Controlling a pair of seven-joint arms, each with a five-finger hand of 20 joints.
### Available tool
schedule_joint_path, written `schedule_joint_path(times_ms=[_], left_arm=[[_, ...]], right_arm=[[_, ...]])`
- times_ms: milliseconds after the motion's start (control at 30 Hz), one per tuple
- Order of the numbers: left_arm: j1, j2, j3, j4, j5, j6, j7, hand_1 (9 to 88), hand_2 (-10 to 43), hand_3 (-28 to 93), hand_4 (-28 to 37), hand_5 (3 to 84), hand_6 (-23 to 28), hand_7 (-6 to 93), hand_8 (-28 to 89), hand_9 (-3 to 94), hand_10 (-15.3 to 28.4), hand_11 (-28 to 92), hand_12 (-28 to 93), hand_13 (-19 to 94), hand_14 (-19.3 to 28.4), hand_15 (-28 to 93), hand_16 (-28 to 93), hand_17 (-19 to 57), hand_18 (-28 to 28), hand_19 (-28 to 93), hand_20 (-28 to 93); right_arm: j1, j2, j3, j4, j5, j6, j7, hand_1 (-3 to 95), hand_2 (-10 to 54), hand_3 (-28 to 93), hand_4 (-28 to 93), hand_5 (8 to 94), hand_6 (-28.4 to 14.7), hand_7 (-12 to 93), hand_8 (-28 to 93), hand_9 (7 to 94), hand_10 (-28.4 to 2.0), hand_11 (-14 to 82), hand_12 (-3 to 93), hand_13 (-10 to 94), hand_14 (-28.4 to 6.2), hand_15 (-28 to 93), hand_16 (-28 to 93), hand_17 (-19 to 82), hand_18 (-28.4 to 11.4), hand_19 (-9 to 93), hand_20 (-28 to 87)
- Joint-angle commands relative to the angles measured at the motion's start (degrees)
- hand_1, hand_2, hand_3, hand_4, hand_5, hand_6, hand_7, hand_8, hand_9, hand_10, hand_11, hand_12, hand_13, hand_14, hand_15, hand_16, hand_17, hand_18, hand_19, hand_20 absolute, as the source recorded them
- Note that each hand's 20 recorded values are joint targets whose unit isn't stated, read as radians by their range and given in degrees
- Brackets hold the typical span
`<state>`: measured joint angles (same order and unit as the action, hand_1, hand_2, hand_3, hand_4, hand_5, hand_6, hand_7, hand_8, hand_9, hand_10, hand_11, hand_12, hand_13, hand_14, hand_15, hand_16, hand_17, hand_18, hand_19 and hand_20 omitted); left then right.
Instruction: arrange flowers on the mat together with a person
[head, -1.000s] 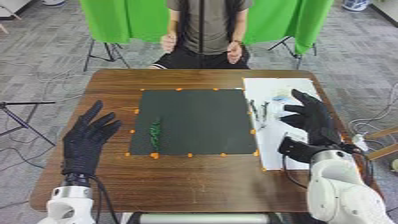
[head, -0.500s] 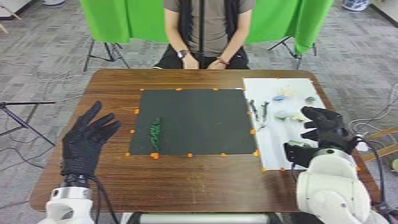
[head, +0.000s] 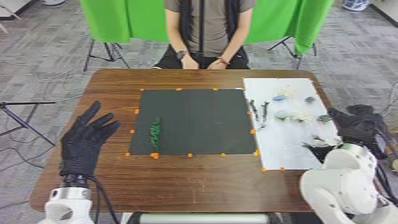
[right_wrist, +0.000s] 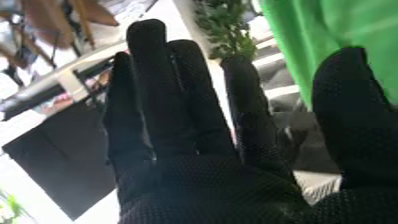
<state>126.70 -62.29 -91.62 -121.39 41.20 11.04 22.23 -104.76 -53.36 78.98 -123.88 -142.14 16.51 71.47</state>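
Flowers (head: 282, 114) lie at the right of the frame in the head view, spread over a white sheet (head: 282, 150) on the brown wooden table (head: 195, 187). At the left of that view, the left hand (head: 83, 145) is open, its fingers extended toward the top of the frame and loosely spread, with nothing in its grasp. To the right of it, just left of the frame's centre, a slim green sprig (head: 155, 132) lies lengthwise on the left part of the dark mat (head: 200, 120), nearer the mat's lower edge than its upper one. Small orange tabs (head: 155, 156) dot the mat's edges. Green cloth (head: 120, 20) hangs along the top of the frame. Right of the mat, thin dark twigs (head: 264, 112) rest on the left part of the white sheet. Beside them, a blue flower (head: 279, 98) lies toward the upper right of the frame, above pale blossoms (head: 299, 117); a greyish flower (head: 310, 100) lies further right. At the right edge of the frame is the right hand (head: 360, 125), at the table's right side. In the right wrist view, the right hand (right_wrist: 204, 185) is open, its fingers straight and the thumb held well apart from them, gripping nothing.
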Motion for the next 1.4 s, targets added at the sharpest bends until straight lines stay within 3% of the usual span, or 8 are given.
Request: schedule_joint_path(times_ms=[33, 400, 500, 900, 967, 1100, 1267, 1400], left_arm=[[0.91, 0.36, -0.19, -0.14, -0.86, 0.89, 0.69, 19.9, 10.9, 73, -28.3, 33.7, 7.5, 11.6, -9, 36.8, 19.2, 24, 10, 31, 25.7, 50, -9, -2.6, 27.7, 70, -13], [0.37, 0.7, -0.07, 0.24, -0.65, 0.59, 0.9, 20.1, 10.9, 73, -28.3, 33.7, 7.5, 11.5, -9, 36.7, 19.2, 24, 10, 31, 25.8, 50, -9, -2.6, 27.7, 70, -13], [0.24, 0.89, 0.11, 0.11, -0.86, 0.99, 1.17, 20.1, 10.9, 73, -28.3, 33.7, 7.6, 11.5, -9, 36.8, 19.3, 24, 10, 31, 25.7, 50, -9, -2.6, 27.7, 70, -13], [0.06, 0.86, 0.06, 0.15, -0.89, 0.89, 1.21, 20.3, 10.8, 73, -28.3, 33.7, 7.6, 11.5, -9, 36.7, 19.3, 24, 10, 31, 25.7, 50, -9, -2.6, 27.7, 70, -13], [-0.07, 0.91, 0.14, 0.23, -0.92, 0.78, 1.34, 20.3, 10.9, 73, -28.3, 33.7, 7.6, 11.5, -9, 36.7, 19.2, 24, 10, 31, 25.7, 50, -9, -2.6, 27.7, 70, -14], [-0.08, 0.79, 0.02, 0.26, -0.81, 0.71, 1.14, 20.5, 10.9, 73, -28.3, 33.7, 7.6, 11.5, -9, 36.8, 19.3, 24, 10, 31, 25.8, 50, -9, -2.6, 27.7, 70, -14], [0.0, 0.94, 0.18, 0.24, -0.85, 0.75, 1.37, 20.4, 10.8, 73, -28.3, 33.8, 7.7, 11.5, -9, 36.7, 19.2, 24, 10, 31, 25.7, 50, -9, -2.6, 27.7, 70, -14], [-0.07, 1.03, 0.19, 0.25, -0.96, 0.83, 1.55, 20.5, 10.8, 73, -28.3, 33.9, 7.6, 11.5, -9, 36.7, 19.3, 24, 10, 31, 25.8, 50, -9, -2.6, 27.7, 70, -14]], right_arm=[[-4.1, -1.45, 1.4, -0.52, 0.57, -7.82, 2.64, 28.0, 0.1, 72, -23, 47.1, -1.6, 15, -13, 51.5, -18.5, 13.5, 14.0, 50, -18.9, 51, 9, 13, -25.5, 65, 14], [-5.64, -2.52, 0.98, -0.55, 1.4, -13.14, 3.56, 32.7, -3.5, 73, -23, 47.9, -3.6, 14, -13, 53.0, -19.3, 13.4, 13.9, 51, -19.7, 50, 9, 12, -25.3, 64, 15], [-4.9, -3.04, 0.59, -0.21, 3.5, -17.15, 3.45, 34.7, -4.9, 73, -23, 48.2, -3.9, 13, -13, 54.4, -19.1, 13.7, 13.8, 51, -19.7, 50, 9, 12, -25.1, 64, 15], [-0.96, -4.78, -1.84, 5.65, 5.11, -21.73, 4.9, 40.3, -6.6, 74, -24, 49.9, -4.8, 13, -13, 56.7, -19.4, 14.3, 13.5, 53, -19.1, 49, 8, 13, -23.8, 66, 15], [-0.11, -4.59, -3.1, 6.85, 2.9, -21.1, 6.45, 40.8, -6.3, 74, -25, 52.1, -4.7, 14, -13, 58.6, -18.9, 14.7, 13.3, 54, -18.7, 49, 8, 14, -23.6, 66, 14], [1.92, -4.32, -5.4, 9.74, -0.15, -19.01, 8.62, 44.7, -7.7, 69, -25, 67.5, -4.3, 15, -13, 74.2, -16.3, 19.1, 14.5, 67, -14.3, 52, 11, 21, -22.9, 73, 12], [2.97, -3.68, -6.89, 11.61, -2.13, -17.56, 8.37, 55.6, -9.4, 60, -27, 83.6, -1.4, 18, -2, 88.1, -12.6, 23.7, 17.8, 78, -9.8, 55, 16, 27, -21.7, 81, 8], [3.2, -2.81, -8.12, 12.11, -5.76, -14.03, 7.63, 57.6, -9.5, 59, -28, 85.3, -0.5, 19, 0, 90.5, -11.7, 25.9, 19.1, 80, -8.6, 58, 17, 29, -21.1, 83, 7]])
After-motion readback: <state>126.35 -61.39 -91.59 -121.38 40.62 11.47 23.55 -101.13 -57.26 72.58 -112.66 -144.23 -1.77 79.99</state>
